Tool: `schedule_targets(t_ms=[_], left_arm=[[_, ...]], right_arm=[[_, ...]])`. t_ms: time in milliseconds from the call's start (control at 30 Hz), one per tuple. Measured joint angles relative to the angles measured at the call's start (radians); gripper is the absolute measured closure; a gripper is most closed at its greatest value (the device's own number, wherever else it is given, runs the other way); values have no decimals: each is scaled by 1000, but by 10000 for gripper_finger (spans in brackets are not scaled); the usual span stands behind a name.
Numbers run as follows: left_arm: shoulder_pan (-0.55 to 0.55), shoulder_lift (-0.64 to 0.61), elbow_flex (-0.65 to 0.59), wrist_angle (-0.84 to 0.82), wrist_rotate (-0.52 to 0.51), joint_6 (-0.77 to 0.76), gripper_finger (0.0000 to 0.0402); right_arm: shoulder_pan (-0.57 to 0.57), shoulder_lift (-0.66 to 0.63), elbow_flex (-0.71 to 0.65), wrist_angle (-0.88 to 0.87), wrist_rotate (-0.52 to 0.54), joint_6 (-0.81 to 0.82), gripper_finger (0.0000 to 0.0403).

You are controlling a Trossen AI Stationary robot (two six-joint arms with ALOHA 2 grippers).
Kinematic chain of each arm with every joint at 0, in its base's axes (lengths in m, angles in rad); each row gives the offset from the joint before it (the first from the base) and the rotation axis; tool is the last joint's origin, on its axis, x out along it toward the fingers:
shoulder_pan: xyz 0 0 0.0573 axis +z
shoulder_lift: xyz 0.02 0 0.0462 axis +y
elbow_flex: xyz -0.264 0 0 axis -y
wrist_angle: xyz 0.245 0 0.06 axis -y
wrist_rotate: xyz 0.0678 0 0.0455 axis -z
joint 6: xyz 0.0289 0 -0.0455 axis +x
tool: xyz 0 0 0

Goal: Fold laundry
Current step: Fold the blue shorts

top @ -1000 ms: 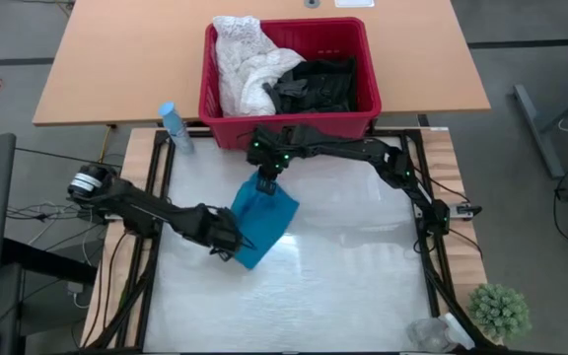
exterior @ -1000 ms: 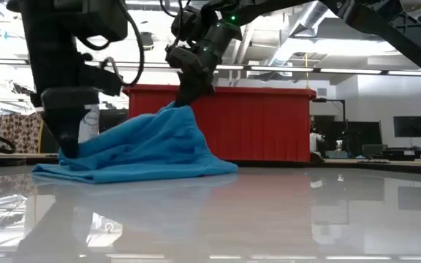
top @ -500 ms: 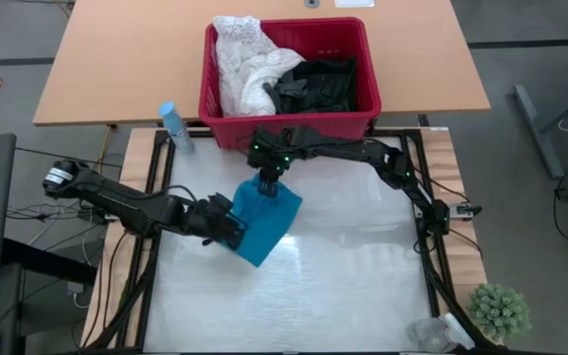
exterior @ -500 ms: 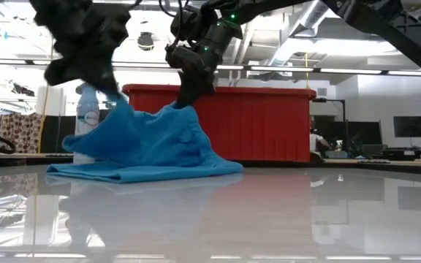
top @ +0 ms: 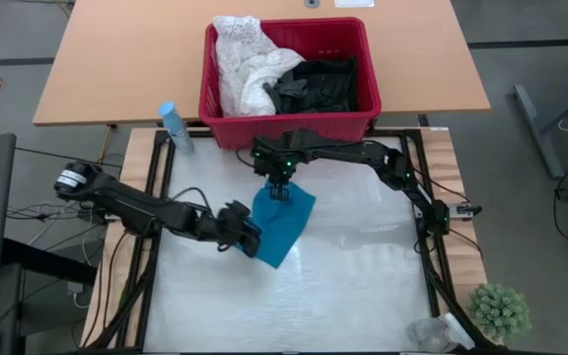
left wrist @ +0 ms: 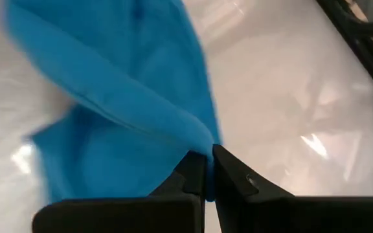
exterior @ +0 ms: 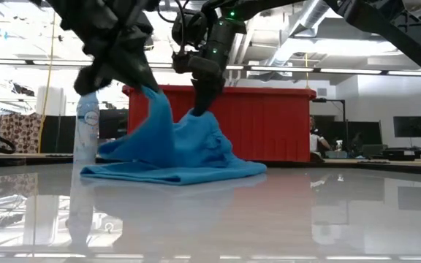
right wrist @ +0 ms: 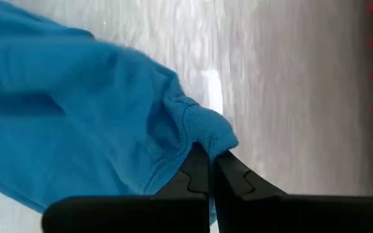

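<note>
From above, the job looks barely begun: only the small teal garment [top: 282,222] is out on the glossy white worktop [top: 363,286], lying near its far edge just in front of the red slotted basket [top: 289,126], while the white lacy piece [top: 245,64] and the crumpled black clothes [top: 314,84] wait inside it; the left gripper [top: 251,240] pinches the garment's near-left corner and the right gripper [top: 280,190] its far edge; the low view shows the cloth soft and matte, lifted into two peaks, one at each gripper, only the lower part lying on the mirror-like surface, so the fold seems under way; at the left wrist, the fingers are clenched on a thick rolled edge; at the right wrist, the fingers clamp a ribbed hem
</note>
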Motion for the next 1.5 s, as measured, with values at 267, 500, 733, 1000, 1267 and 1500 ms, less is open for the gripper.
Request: schedule_targets(t_ms=[267,500,733,1000,1267,1500], left_arm=[[0,192,0,200,62,-27,401],[0,289,0,234,91,-46,401],[-1,302,1,58,152,-40,401],[-4,297,-4,-51,185,72,401],[-4,296,-4,-135,161,105,401],[-11,297,-5,-148,139,105,401]], right_arm=[[4,0,0,-4,0,0,380],[9,0,0,-11,0,-5,380],[7,0,0,-43,-1,-13,380],[10,0,0,-100,-1,-27,380],[62,-3,0,-144,27,-150,380],[101,-38,0,-100,52,-191,380]])
